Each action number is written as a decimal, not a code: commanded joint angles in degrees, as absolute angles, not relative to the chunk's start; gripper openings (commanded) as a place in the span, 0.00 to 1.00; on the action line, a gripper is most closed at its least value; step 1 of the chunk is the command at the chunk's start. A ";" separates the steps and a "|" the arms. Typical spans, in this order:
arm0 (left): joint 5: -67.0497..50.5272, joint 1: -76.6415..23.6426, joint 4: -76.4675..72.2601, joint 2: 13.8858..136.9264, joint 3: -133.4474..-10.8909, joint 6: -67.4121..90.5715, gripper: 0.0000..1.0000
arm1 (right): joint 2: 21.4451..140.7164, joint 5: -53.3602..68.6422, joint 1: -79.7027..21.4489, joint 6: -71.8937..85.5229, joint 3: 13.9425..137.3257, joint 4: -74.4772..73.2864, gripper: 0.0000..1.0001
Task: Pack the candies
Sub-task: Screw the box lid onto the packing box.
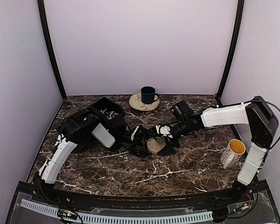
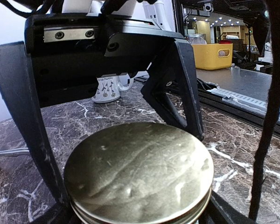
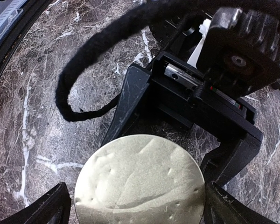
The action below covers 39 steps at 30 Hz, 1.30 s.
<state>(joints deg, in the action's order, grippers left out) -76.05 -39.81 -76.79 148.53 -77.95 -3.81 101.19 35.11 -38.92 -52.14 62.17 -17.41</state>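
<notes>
Candies (image 1: 111,113) sit in black tray (image 1: 99,103), far-left on table, apart from lid. Left end effector (image 1: 143,142) clamps jar under gold lid (image 1: 155,144). Right end effector (image 1: 165,137) straddles it, spread wide, gripping nothing. Best: close right squarely on rim, twist slowly.

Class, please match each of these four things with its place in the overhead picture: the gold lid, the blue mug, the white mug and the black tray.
Things:
1. gold lid
2. blue mug
3. white mug
4. black tray

Places:
a. at the right side of the table
b. on a round plate at the back
c. at the left, with candies in it
d. in the middle of the table

Pairs: 1-d, 2-b, 3-a, 4-c
</notes>
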 commanded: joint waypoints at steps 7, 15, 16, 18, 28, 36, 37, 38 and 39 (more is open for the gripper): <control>-76.36 -41.17 -65.39 158.20 -74.31 -4.66 0.67 | 102.33 38.32 -37.71 -49.65 63.63 -16.56 0.99; -76.27 -41.26 -65.08 158.37 -74.57 -4.66 0.67 | 102.13 38.85 -37.71 -48.45 63.07 -15.61 1.00; -76.18 -41.26 -65.04 158.37 -74.61 -4.66 0.67 | 102.13 38.87 -37.75 -48.31 63.09 -15.49 1.00; -76.19 -41.23 -64.97 158.34 -74.57 -4.66 0.67 | 102.51 38.87 -37.71 -48.00 63.26 -15.53 1.00; -75.40 -41.25 -64.80 158.31 -74.62 -4.66 0.67 | 103.89 38.37 -37.66 -46.57 64.67 -16.48 0.91; -72.89 -40.98 -65.05 158.38 -74.54 -4.20 0.67 | 103.30 35.61 -37.63 -41.44 62.18 -11.53 0.86; -72.32 -40.92 -65.41 158.38 -74.41 -3.76 0.67 | 102.82 34.85 -37.63 -40.23 61.16 -10.08 0.86; -71.99 -40.72 -66.00 158.46 -74.36 -3.25 0.67 | 102.38 33.92 -37.67 -38.81 60.02 -8.35 0.86; -71.82 -40.58 -67.15 158.58 -74.21 -2.56 0.67 | 101.93 32.90 -37.70 -37.28 58.36 -6.43 0.86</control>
